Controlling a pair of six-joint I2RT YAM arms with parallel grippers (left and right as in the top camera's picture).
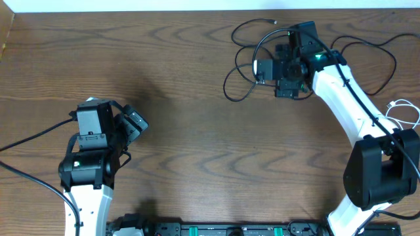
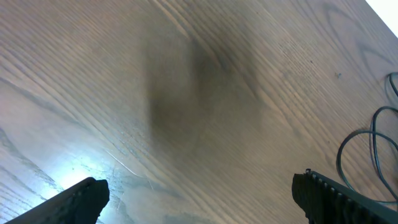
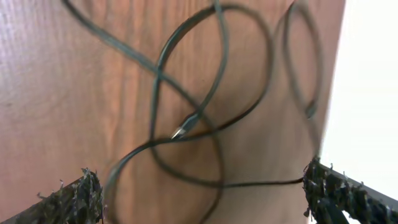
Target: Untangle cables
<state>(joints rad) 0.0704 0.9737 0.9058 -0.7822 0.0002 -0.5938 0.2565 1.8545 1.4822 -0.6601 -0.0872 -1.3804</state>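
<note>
The top camera hangs high over the table [image 1: 197, 85] and looks straight down at all of it. The left wrist camera sits behind the left gripper [image 1: 134, 122] and looks at bare wood from close by. The right wrist camera sits behind the right gripper [image 1: 275, 77], very close above the black cables [image 3: 157, 74], so they look blurry. The top camera sees those same loops near 1 o'clock. The left wrist camera sees a few at its 3 o'clock edge.

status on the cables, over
Left gripper open over table. Right gripper open above looped black cables, nothing held. White cable apart beside right arm. No obstruction seen.
</note>
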